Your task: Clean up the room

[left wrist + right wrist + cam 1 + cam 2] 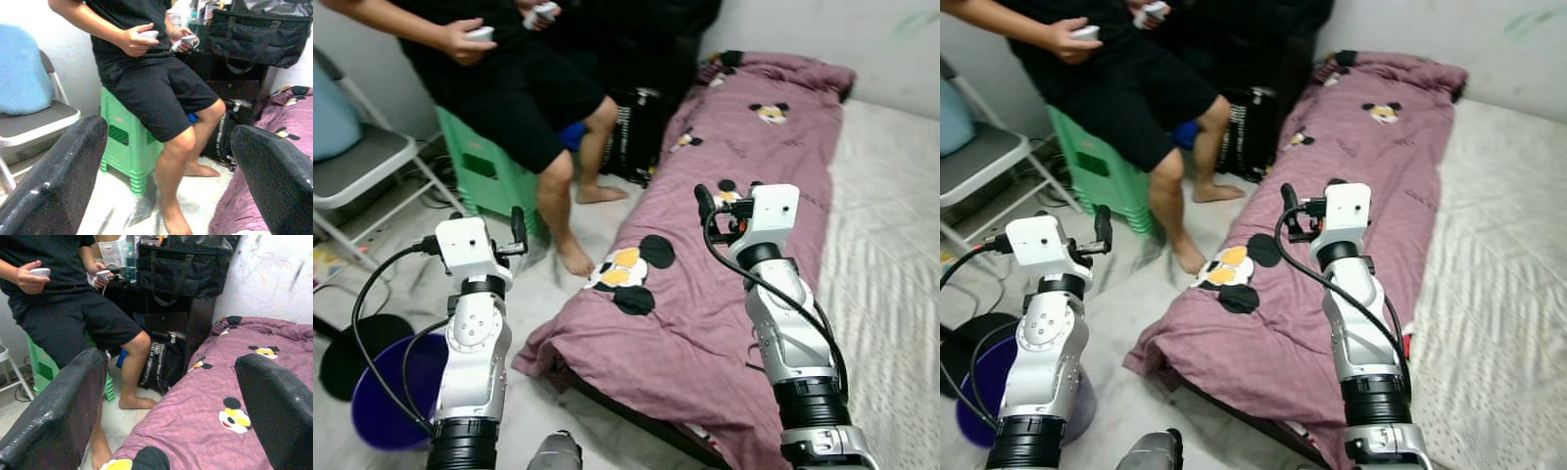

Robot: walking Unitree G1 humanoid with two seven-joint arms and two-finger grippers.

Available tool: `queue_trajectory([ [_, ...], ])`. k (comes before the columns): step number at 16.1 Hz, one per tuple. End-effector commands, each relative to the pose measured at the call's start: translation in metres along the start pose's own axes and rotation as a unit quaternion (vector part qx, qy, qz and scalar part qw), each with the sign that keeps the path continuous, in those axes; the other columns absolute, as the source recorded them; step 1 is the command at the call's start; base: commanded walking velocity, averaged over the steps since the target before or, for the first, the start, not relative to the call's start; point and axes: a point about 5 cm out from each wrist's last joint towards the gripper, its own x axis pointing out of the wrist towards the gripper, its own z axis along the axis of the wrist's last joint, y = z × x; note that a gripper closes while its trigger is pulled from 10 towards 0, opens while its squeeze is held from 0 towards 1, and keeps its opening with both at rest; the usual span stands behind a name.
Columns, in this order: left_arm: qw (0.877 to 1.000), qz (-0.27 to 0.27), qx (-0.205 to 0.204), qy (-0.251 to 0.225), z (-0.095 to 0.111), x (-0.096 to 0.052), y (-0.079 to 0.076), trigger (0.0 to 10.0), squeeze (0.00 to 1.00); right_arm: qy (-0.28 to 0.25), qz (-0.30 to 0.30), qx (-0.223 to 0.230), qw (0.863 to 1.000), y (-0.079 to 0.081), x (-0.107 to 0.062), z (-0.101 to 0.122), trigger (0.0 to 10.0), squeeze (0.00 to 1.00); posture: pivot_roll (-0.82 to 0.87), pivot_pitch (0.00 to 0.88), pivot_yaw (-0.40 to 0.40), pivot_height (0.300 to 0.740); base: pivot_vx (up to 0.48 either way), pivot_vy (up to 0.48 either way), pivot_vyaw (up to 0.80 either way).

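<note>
A mauve blanket (pixel 734 284) printed with cartoon mice lies crumpled along the left side of a pale mattress (pixel 891 245), its near corner hanging toward the floor. My right gripper (pixel 707 206) is raised over the blanket's middle, open, with nothing between its fingers (pixel 58 401). My left gripper (pixel 516 233) is held up over the floor left of the bed, also open and empty, with its fingers (pixel 63 166) spread wide. A purple bucket (pixel 386 392) stands on the floor beside my left arm.
A person (pixel 509 88) sits on a green stool (pixel 484 176) straight ahead, holding controllers, bare feet on the floor by the bed. A grey folding chair (pixel 362 162) stands at the left. A black bag (pixel 181 269) and a striped bag (pixel 631 137) stand near the bed's head.
</note>
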Motion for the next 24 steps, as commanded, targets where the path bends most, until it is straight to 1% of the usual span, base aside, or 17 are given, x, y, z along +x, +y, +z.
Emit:
queue_trajectory([
  [1, 1.000, 0.006, 0.013, -0.002, 0.001, 0.002, 0.000, 10.0, 0.00, -0.010, 0.008, -0.002, 1.000, 0.002, 0.003, 0.004, 10.0, 0.00, -0.03, 0.000, 0.009, 0.740, 0.000, 0.000, 0.67],
  [4, 1.000, 0.004, 0.023, -0.005, 0.001, 0.002, -0.001, 10.0, 0.00, -0.013, 0.011, -0.003, 1.000, 0.003, 0.004, 0.005, 10.0, 0.00, -0.03, 0.000, 0.008, 0.740, 0.000, 0.000, 0.67],
  [5, 0.999, -0.013, 0.034, -0.010, 0.001, 0.002, -0.003, 10.0, 0.00, -0.015, 0.011, -0.002, 1.000, 0.003, 0.004, 0.006, 10.0, 0.00, -0.03, 0.000, 0.008, 0.740, 0.000, 0.000, 0.67],
  [6, 0.999, -0.014, 0.038, -0.011, 0.001, 0.002, -0.003, 10.0, 0.00, -0.016, 0.010, 0.002, 1.000, 0.003, 0.004, 0.006, 10.0, 0.00, -0.03, 0.000, 0.008, 0.740, 0.000, 0.000, 0.51],
  [7, 0.999, -0.007, 0.035, -0.009, 0.001, 0.002, 0.000, 10.0, 0.00, -0.014, 0.009, 0.002, 1.000, 0.003, 0.004, 0.005, 10.0, 0.00, -0.03, 0.000, 0.009, 0.740, 0.000, 0.000, 0.41],
  [8, 1.000, 0.016, 0.026, -0.001, -0.001, 0.001, 0.007, 10.0, 0.00, -0.010, 0.009, 0.000, 1.000, 0.003, 0.004, 0.004, 10.0, 0.00, -0.03, 0.000, 0.008, 0.740, 0.000, 0.000, 0.00],
  [10, 0.999, 0.025, 0.028, 0.000, -0.002, 0.000, 0.013, 10.0, 0.00, -0.005, 0.014, 0.009, 1.000, 0.006, 0.006, 0.002, 10.0, 0.00, -0.01, 0.000, -0.005, 0.740, 0.000, 0.000, 0.00],
  [12, 0.999, 0.039, 0.026, 0.000, -0.003, -0.004, 0.017, 10.0, 0.00, 0.000, 0.029, 0.015, 0.999, 0.012, 0.009, 0.001, 10.0, 0.00, 0.01, 0.000, -0.027, 0.740, 0.000, 0.000, 0.00],
  [14, 0.998, 0.059, 0.027, -0.001, -0.004, -0.011, 0.024, 10.0, 0.00, 0.004, 0.054, 0.017, 0.998, 0.022, 0.014, 0.000, 10.0, 0.00, 0.04, 0.000, -0.059, 0.740, 0.000, 0.000, 0.00],
  [18, 0.996, 0.079, 0.031, 0.001, -0.005, -0.017, 0.033, 10.0, 0.00, 0.005, 0.072, 0.014, 0.997, 0.031, 0.019, 0.000, 10.0, 0.00, 0.06, 0.000, -0.081, 0.740, 0.000, 0.000, 0.00],
  [20, 0.996, 0.079, 0.031, 0.000, -0.004, -0.016, 0.033, 10.0, 0.00, 0.001, 0.075, 0.008, 0.997, 0.032, 0.019, 0.001, 10.0, 0.00, 0.05, 0.000, -0.074, 0.740, 0.000, 0.000, 0.00],
  [22, 0.997, 0.076, 0.030, -0.001, -0.004, -0.014, 0.032, 10.0, 0.00, -0.001, 0.075, 0.006, 0.997, 0.031, 0.019, 0.001, 10.0, 0.00, 0.05, 0.000, -0.072, 0.740, 0.000, 0.000, 0.72],
  [24, 0.998, 0.062, 0.025, 0.001, -0.004, -0.011, 0.026, 10.0, 0.00, -0.002, 0.071, 0.003, 0.997, 0.029, 0.017, 0.001, 10.0, 0.00, 0.03, 0.000, -0.057, 0.740, 0.000, 0.000, 0.80],
])
